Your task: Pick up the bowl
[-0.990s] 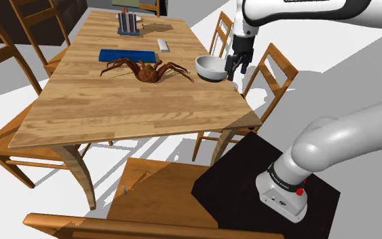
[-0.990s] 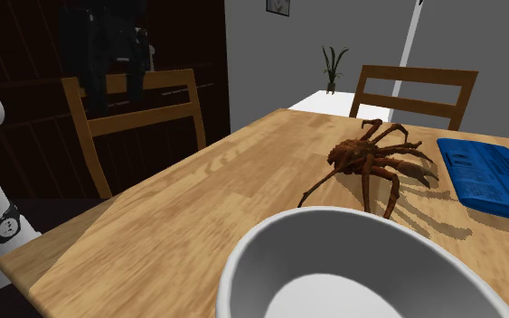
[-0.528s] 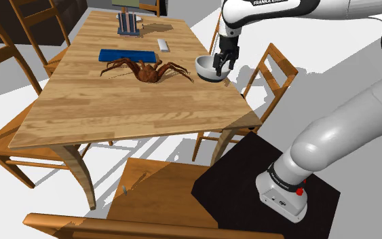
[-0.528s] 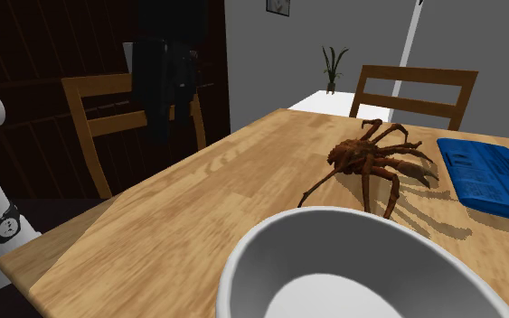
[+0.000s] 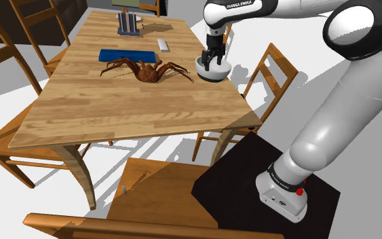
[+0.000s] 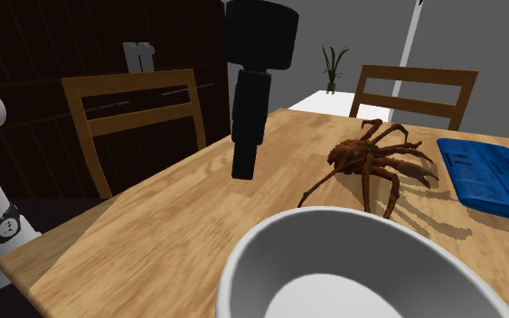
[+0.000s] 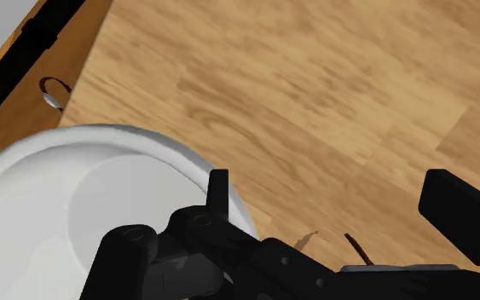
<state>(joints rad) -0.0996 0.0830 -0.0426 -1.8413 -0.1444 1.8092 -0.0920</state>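
bowl, white, sits on the wooden table close to its edge, a brown crab near it. the tool hangs just over the bowl's rim, fingers spread apart, gripping nothing.

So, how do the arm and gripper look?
The arm has thick, rounded white links with dark joints. White lettering runs along the link near the wrist; a small red mark sits near the base. The gripper is all black, with two fingers.
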